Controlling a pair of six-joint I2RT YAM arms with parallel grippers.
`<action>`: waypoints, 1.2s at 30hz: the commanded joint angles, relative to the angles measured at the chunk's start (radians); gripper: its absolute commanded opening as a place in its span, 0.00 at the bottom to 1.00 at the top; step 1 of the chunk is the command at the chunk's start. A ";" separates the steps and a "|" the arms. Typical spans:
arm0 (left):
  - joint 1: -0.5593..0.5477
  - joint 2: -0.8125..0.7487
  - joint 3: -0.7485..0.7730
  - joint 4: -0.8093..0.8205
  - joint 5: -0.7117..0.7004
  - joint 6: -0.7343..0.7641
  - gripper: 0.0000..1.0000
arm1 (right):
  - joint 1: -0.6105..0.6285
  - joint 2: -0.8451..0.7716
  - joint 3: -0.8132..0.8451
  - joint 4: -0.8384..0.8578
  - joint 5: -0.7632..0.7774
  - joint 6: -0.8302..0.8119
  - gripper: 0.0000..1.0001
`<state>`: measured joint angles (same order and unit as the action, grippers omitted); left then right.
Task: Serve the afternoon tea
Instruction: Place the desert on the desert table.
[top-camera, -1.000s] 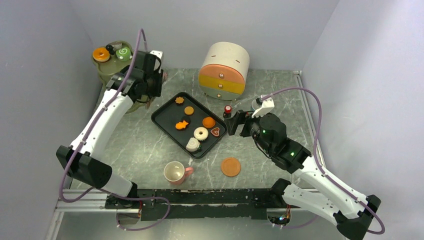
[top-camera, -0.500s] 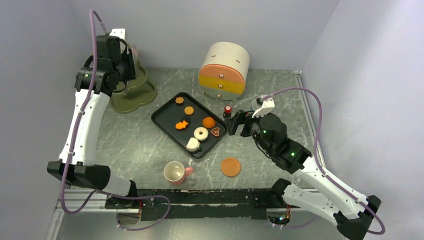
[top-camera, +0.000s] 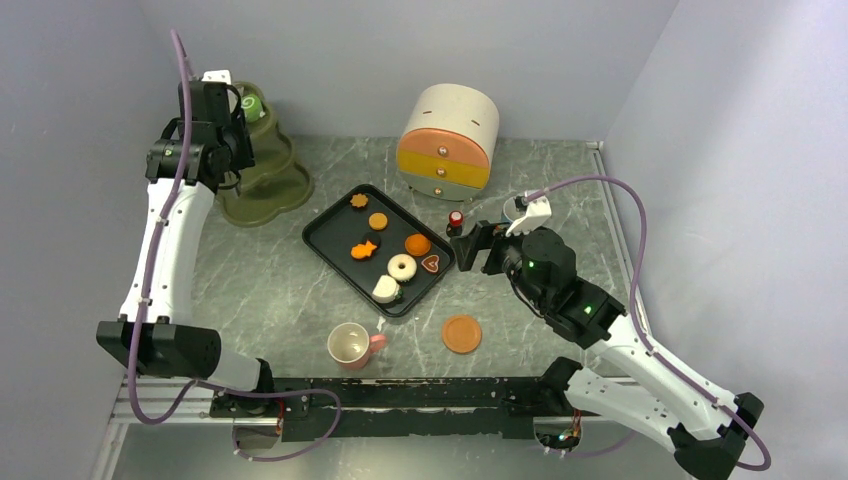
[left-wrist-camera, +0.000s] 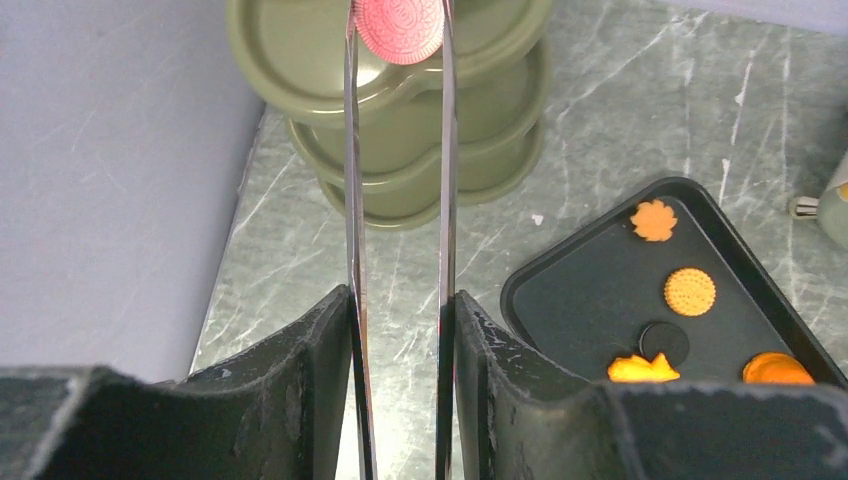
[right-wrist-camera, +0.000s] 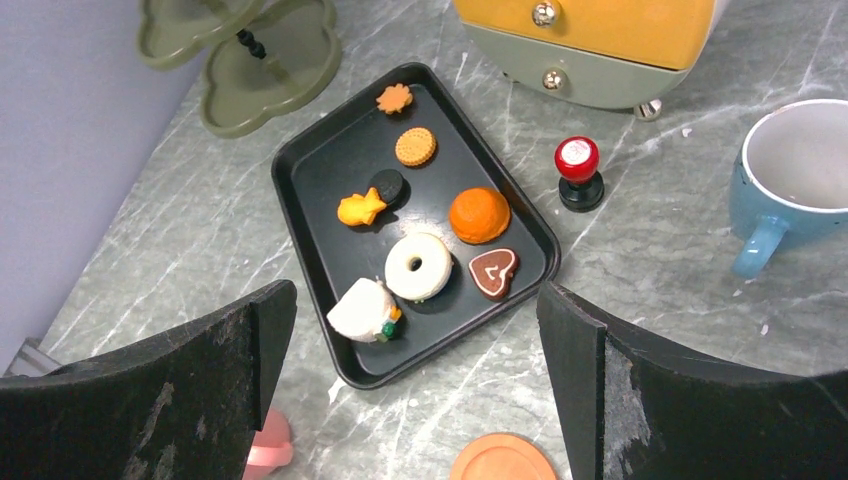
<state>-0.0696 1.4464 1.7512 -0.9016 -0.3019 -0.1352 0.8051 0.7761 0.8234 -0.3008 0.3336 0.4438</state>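
Note:
My left gripper (top-camera: 222, 112) is raised over the olive tiered stand (top-camera: 265, 175) at the back left. Its thin fingers are shut on a pink round cookie (left-wrist-camera: 398, 28) above the stand's top tier (left-wrist-camera: 290, 50). A green swirl roll (top-camera: 252, 103) shows on that tier beside the gripper. My right gripper (right-wrist-camera: 412, 295) hangs open and empty just right of the black tray (top-camera: 330, 238). The tray holds a white doughnut (right-wrist-camera: 419, 266), an orange bun (right-wrist-camera: 479, 214), a heart cookie (right-wrist-camera: 493, 272), a white cake (right-wrist-camera: 362, 309) and several small cookies.
A pink cup (top-camera: 350, 345) and an orange saucer (top-camera: 462, 334) sit near the front edge. A blue cup (right-wrist-camera: 800, 180) stands right of a red-topped stamp (right-wrist-camera: 577, 170). A rounded drawer cabinet (top-camera: 449, 140) is at the back.
The left arm has swung up and to the left, from beside the stand to above its top tier, and now hides the orange doughnut there. The right arm has barely moved.

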 joint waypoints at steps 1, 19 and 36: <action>0.034 -0.026 -0.025 0.059 -0.019 -0.013 0.43 | -0.004 -0.018 0.019 -0.004 0.015 -0.001 0.94; 0.097 0.004 -0.027 0.066 -0.025 -0.016 0.47 | -0.004 0.026 0.064 -0.003 -0.001 -0.026 0.94; 0.098 -0.018 0.016 0.075 0.079 -0.022 0.56 | -0.005 -0.010 0.035 0.016 -0.009 -0.002 0.94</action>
<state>0.0219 1.4551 1.7206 -0.8677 -0.2749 -0.1539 0.8051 0.7860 0.8581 -0.3038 0.3286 0.4332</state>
